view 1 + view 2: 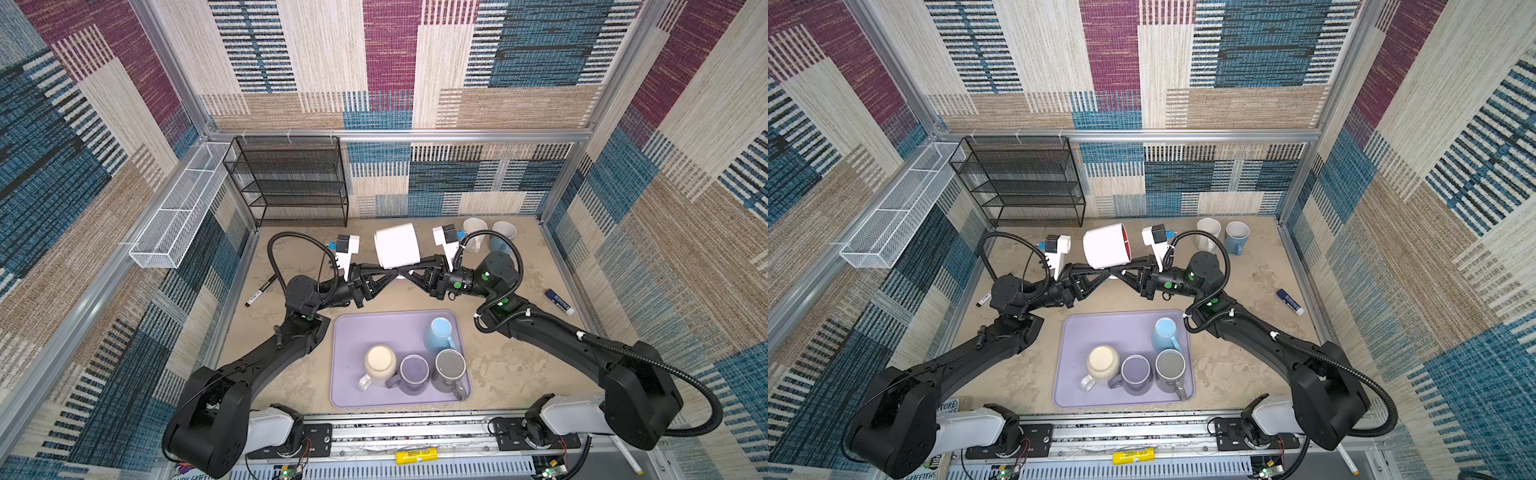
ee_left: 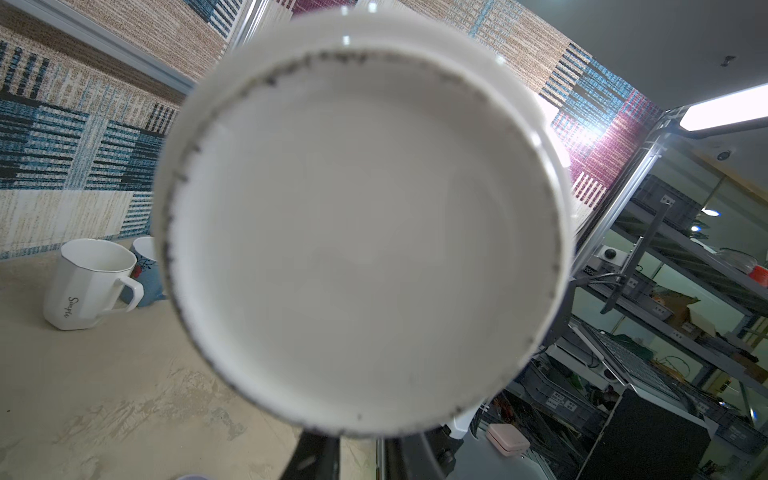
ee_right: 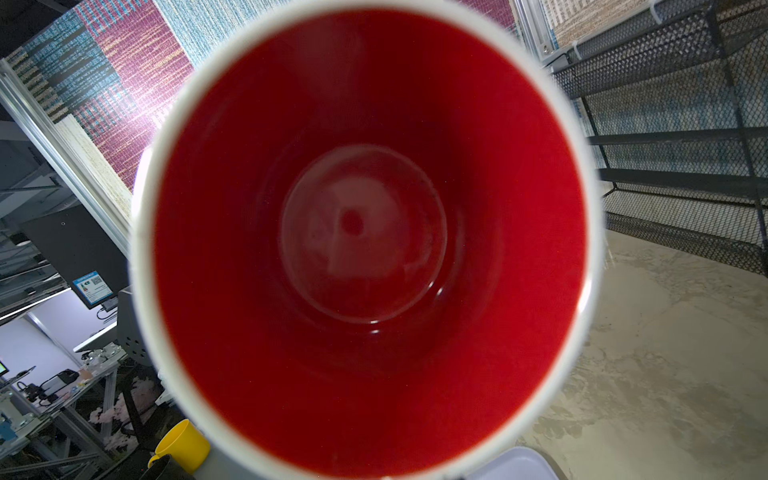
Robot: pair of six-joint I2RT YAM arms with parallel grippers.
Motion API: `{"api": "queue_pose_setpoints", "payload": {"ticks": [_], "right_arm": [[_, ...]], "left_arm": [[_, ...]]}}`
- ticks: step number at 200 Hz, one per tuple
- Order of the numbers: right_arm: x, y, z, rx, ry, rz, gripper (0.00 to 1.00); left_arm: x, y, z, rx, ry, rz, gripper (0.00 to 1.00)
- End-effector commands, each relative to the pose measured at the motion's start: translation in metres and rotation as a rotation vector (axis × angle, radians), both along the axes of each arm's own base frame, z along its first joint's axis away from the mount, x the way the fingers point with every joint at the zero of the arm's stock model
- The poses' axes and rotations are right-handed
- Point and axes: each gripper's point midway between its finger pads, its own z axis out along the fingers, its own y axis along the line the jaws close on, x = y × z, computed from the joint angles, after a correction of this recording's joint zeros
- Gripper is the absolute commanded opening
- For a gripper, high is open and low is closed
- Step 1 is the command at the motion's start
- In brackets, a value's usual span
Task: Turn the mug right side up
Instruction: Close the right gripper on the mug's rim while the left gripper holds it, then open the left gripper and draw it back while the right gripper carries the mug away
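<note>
Empty red-lined mug [image 1: 397, 245] hangs sideways above left fingers [image 1: 376, 281] and right fingers [image 1: 420, 274]; whether clamped, cannot tell.

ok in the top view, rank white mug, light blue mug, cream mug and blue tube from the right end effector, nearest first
1. white mug, right at the right end effector
2. light blue mug, back right of the tray
3. cream mug, tray's front left
4. blue tube, by the right wall

Lavender tray [image 1: 365, 328] holds 4 mugs [image 1: 413, 371]; black rack [image 1: 291, 183] stands behind.
</note>
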Motion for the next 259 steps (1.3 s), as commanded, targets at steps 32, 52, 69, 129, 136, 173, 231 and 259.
{"api": "queue_pose_setpoints", "payload": {"ticks": [32, 52, 69, 129, 136, 173, 231, 259], "right_arm": [[0.006, -0.005, 0.013, 0.016, -0.055, -0.068, 0.0], [0.009, -0.005, 0.012, 0.005, -0.053, -0.084, 0.0], [0.014, -0.006, 0.013, -0.011, -0.058, -0.115, 0.0], [0.042, -0.013, 0.015, -0.093, -0.051, -0.26, 0.0], [0.046, -0.015, 0.015, -0.104, -0.049, -0.279, 0.0], [0.07, -0.021, 0.011, -0.163, -0.019, -0.375, 0.0], [0.109, -0.047, 0.009, -0.254, 0.0, -0.572, 0.0], [0.129, -0.06, 0.001, -0.313, 0.016, -0.653, 0.0]], "left_arm": [[-0.004, 0.002, -0.005, 0.039, -0.035, 0.031, 0.45], [-0.003, 0.004, -0.007, 0.051, -0.035, 0.054, 0.51], [-0.001, 0.005, -0.01, 0.071, -0.026, 0.08, 0.54], [0.008, 0.017, -0.028, 0.201, 0.026, 0.219, 0.56], [0.009, 0.019, -0.031, 0.215, 0.033, 0.237, 0.56], [0.015, 0.028, -0.04, 0.285, 0.071, 0.316, 0.56], [0.036, 0.051, -0.056, 0.41, 0.167, 0.505, 0.55], [0.041, 0.058, -0.061, 0.436, 0.185, 0.558, 0.55]]}}
